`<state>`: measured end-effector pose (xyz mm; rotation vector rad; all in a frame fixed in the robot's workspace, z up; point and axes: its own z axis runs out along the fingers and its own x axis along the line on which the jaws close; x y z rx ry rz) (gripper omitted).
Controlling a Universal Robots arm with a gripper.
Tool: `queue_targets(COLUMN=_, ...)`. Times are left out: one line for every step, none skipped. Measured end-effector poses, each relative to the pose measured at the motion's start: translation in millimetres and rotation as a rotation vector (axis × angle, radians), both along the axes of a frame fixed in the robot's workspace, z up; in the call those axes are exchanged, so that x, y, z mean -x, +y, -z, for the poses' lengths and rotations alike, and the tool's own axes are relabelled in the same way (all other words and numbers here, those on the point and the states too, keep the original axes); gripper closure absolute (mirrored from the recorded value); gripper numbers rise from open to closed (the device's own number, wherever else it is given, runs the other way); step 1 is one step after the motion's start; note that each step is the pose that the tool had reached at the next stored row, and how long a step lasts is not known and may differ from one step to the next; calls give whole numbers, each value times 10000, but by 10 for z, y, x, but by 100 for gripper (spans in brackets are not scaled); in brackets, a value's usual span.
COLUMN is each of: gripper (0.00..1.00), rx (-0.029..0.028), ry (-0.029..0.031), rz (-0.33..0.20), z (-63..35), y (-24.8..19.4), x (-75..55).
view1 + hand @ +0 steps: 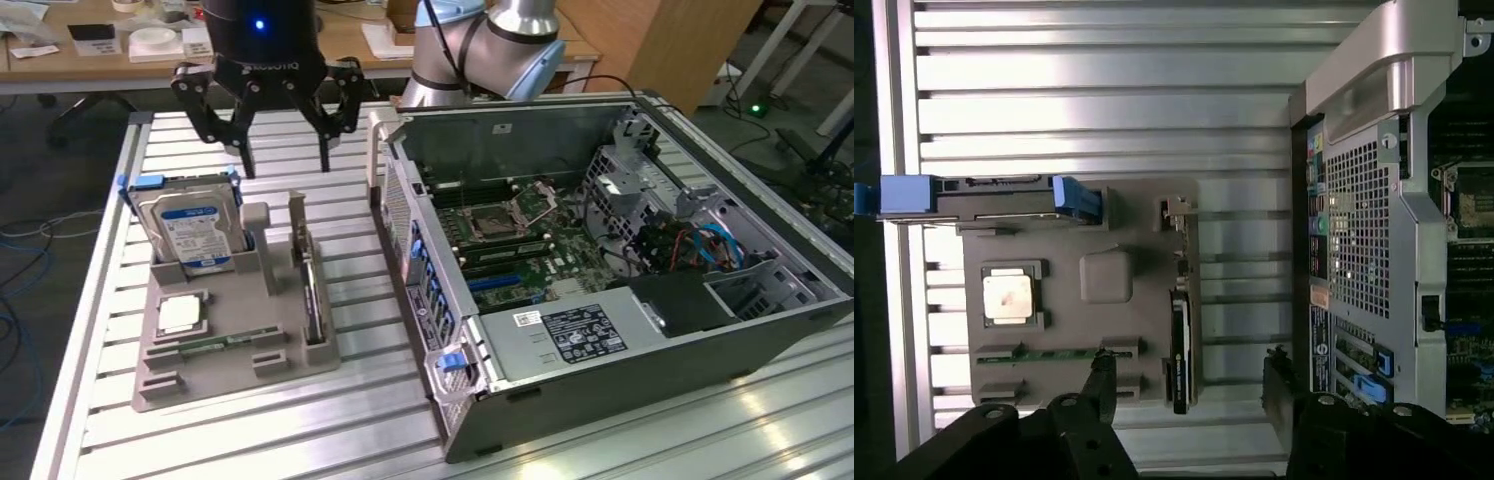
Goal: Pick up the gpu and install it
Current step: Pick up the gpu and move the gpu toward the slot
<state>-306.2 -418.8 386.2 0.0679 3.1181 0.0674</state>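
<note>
Two black fingers [247, 152] hang spread and empty at the upper left of the exterior view, gripping nothing. They hover above the far end of a grey holder [227, 372], apart from everything in it. In the wrist view the fingers [1100, 385] stand either side of the graphics card [1179, 350], probably lined up to straddle it.

The graphics card [311, 295] stands on its long edge in a slot along the holder's side nearest the computer case [601, 345], left of centre in the exterior view. Standing it upright likely leaves its two flat faces free for a pinch from above. The hard drive [191, 228] is propped upright in its own cradle. A processor chip [179, 313] lies flat in a shallow pocket, and a memory stick [220, 343] stands on its long edge in slotted supports. The case lies on its side with the panel off, so the board faces upward and can be reached from above.

All of this rests on a ribbed aluminium bench [267, 440]. Behind it, along the top of the exterior view, are wooden desks with small clutter. Cables trail on the floor at the left edge.
</note>
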Motion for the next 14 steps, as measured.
queue_targets(gripper=34, rx=6, ry=2, rz=-23, z=16, y=-2, x=1)
queue_targets(gripper=28, rx=13, ry=1, rz=-47, z=33, y=-2, x=1)
queue_targets(gripper=28, rx=23, ry=1, rz=-67, z=49, y=-2, x=1)
queue_targets(gripper=28, rx=35, ry=2, rz=-85, z=66, y=-3, x=0)
queue_targets(gripper=28, rx=37, ry=1, rz=-87, z=86, y=-3, x=1)
queue_targets(gripper=28, rx=39, ry=1, rz=-88, z=103, y=-3, x=2)
queue_targets(gripper=28, rx=40, ry=1, rz=-88, z=121, y=-3, x=4)
queue_targets(gripper=28, rx=40, ry=1, rz=-88, z=139, y=-6, x=6)
queue_targets(gripper=28, rx=40, ry=2, rz=-89, z=157, y=-14, x=7)
queue_targets(gripper=28, rx=40, ry=1, rz=-90, z=175, y=-28, x=8)
queue_targets(gripper=28, rx=41, ry=3, rz=-90, z=194, y=-50, x=11)
queue_targets(gripper=28, rx=40, ry=1, rz=-90, z=212, y=-70, x=14)
queue_targets(gripper=28, rx=39, ry=0, rz=-91, z=230, y=-83, x=20)
queue_targets(gripper=28, rx=38, ry=-1, rz=-89, z=249, y=-88, x=27)
